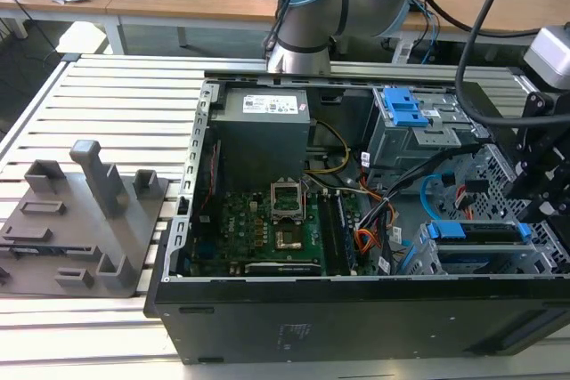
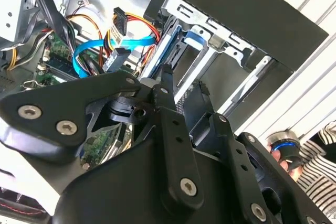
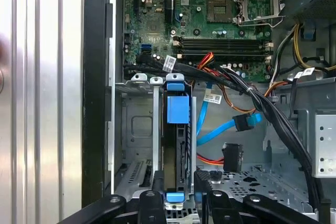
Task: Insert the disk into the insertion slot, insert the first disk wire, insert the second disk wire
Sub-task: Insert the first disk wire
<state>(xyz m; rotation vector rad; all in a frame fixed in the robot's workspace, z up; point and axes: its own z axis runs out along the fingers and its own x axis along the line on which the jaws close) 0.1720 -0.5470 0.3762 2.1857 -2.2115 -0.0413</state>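
My hand [image 3: 179, 187] is open, spread to either side of the disk [image 3: 176, 114], which stands on edge, seated in the insertion slot [image 3: 131, 129]. It looks rigid, fairly heavy and shock-sensitive. I judge the blue caddy's edges the safest hold.
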